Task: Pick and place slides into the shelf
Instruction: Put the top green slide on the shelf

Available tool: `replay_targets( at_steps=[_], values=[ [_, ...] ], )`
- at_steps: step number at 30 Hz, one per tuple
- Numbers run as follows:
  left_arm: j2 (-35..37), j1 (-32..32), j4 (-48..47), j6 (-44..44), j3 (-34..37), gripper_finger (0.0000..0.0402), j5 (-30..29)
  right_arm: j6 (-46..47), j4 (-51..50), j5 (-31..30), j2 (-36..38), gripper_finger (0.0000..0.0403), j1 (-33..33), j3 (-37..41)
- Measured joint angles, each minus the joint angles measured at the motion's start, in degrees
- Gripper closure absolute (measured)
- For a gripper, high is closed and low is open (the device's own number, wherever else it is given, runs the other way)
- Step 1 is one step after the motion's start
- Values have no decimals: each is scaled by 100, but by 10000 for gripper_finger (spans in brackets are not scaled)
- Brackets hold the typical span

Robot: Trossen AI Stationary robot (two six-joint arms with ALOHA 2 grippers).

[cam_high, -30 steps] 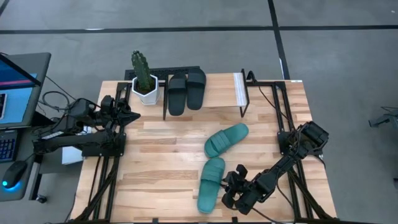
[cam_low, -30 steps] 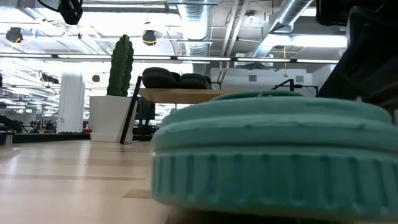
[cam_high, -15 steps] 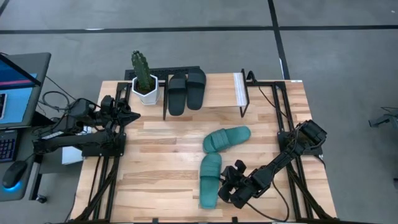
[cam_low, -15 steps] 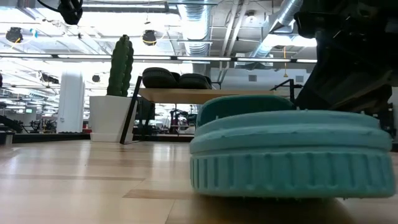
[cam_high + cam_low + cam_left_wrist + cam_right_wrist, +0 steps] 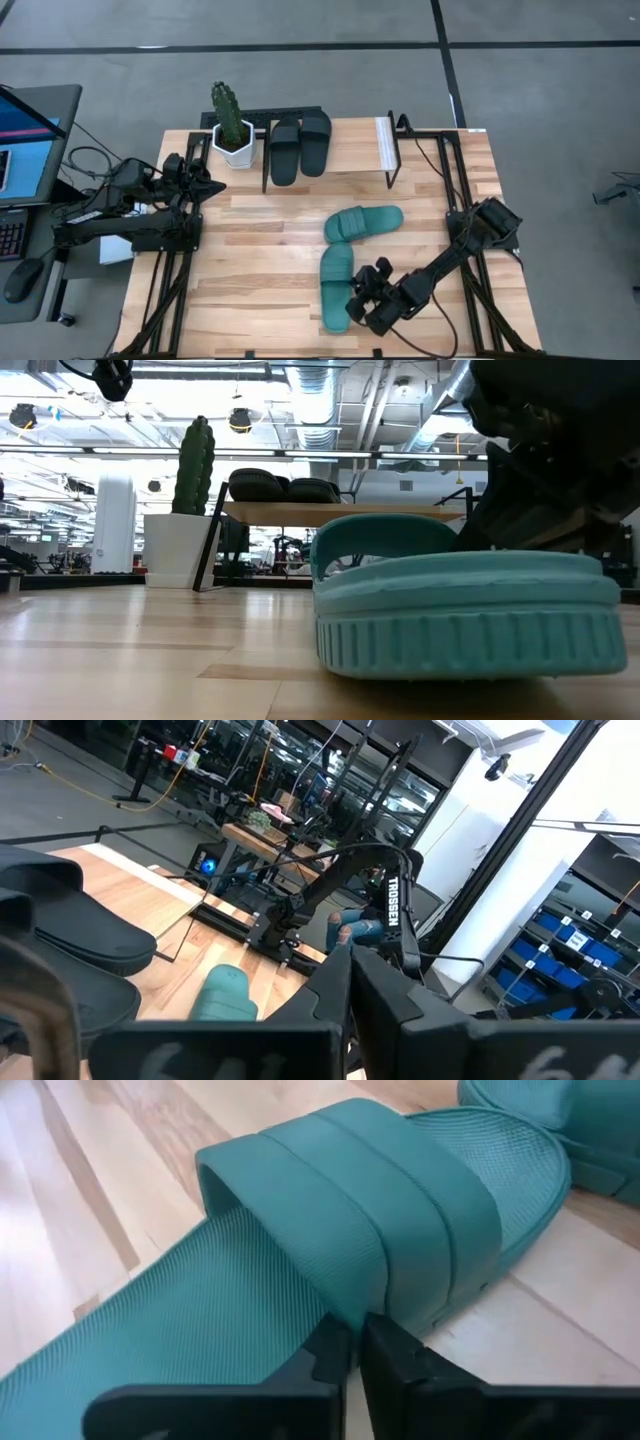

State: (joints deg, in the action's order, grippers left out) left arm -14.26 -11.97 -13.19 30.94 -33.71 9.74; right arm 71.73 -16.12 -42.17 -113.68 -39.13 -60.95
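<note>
The right hand (image 5: 350,1342) pinches together on the strap edge of the near teal slide (image 5: 337,285), low on the surface (image 5: 260,260). The grasp appears made; lifting toward the shelf (image 5: 350,143) looks next. Just beyond lies the second teal slide (image 5: 365,222); two black slides (image 5: 299,146) sit shelved. The left hand (image 5: 345,982) waits shut. A second ago the right hand stood open and both teal slides lay angled differently.

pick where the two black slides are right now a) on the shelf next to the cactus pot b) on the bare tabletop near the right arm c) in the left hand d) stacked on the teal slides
A: in the high view the two black slides lie side by side on the shelf, just beside the cactus pot, while both teal slides are down on the tabletop.
</note>
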Motion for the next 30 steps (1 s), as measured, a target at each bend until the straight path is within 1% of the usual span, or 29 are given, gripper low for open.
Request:
replay_targets(
  at_steps=[5,10,16,21,26,30],
  values=[
    [0,-2,-2,0,0,401,1,236,63,-274,-128,398,-224,-15],
    [0,0,-3,-2,0,401,0,179,-213,-544,-60,400,-529,-226],
    [0,0,-35,-2,0,401,0,120,-491,-419,-60,402,-787,-615],
    [0,0,-36,-2,0,401,0,-126,-567,-746,-55,402,-752,-805],
    [-1,0,-35,-2,0,401,0,-109,-1172,-947,-47,402,-686,-1092],
    [0,0,-35,-2,0,401,0,-125,-1605,-1326,-42,402,-588,-1361]
  ],
)
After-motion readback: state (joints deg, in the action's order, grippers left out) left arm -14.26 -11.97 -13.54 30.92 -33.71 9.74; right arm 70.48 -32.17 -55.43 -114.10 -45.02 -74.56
